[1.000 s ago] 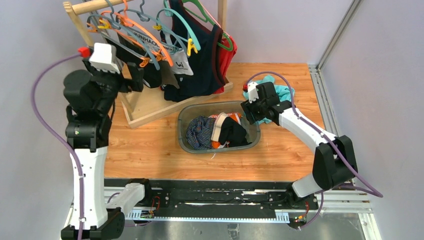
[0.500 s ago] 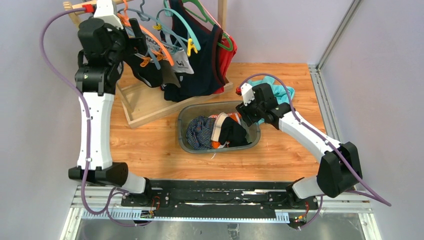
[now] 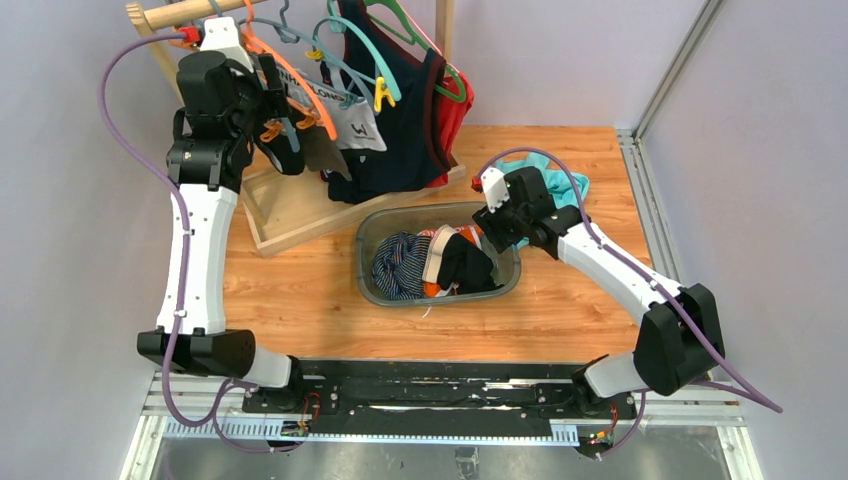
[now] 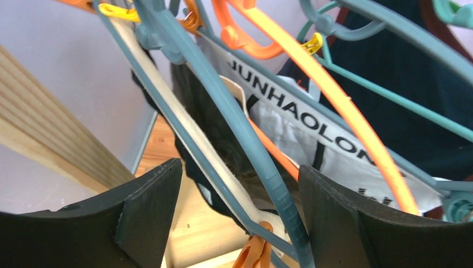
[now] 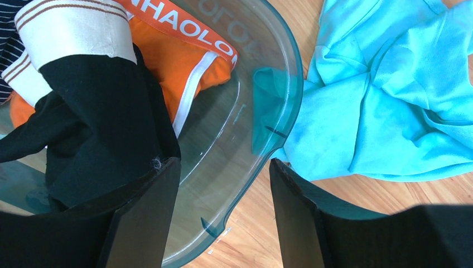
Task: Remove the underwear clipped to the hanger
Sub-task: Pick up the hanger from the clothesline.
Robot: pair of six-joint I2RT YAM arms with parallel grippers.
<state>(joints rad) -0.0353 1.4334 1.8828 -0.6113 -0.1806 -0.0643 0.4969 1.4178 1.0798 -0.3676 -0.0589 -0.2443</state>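
Underwear hangs clipped on hangers at the wooden rack. Dark briefs (image 3: 300,152) with a beige waistband (image 4: 184,125) are pinned by an orange clip (image 4: 254,251) to a blue-grey hanger (image 4: 245,128). Behind them hang white-grey briefs (image 4: 290,131) with a lettered white band, also seen from above (image 3: 355,128). My left gripper (image 4: 239,167) is raised at the hangers (image 3: 283,118), jaws apart around the hanger bar and the beige waistband, neither finger pressing on them. My right gripper (image 5: 223,163) is open and straddles the bin's right rim (image 3: 490,232), holding nothing.
A clear plastic bin (image 5: 290,84) mid-table (image 3: 432,208) holds striped, orange and black garments. A teal cloth (image 3: 565,185) lies right of it. A navy tank top with red trim (image 3: 405,120) hangs at the rack's right. The rack's wooden base (image 3: 290,215) sits below the hangers.
My left arm moved forward at the hangers and took the hanger bar between its jaws, which have narrowed slightly. The right gripper shifted a little left over the bin's rim.
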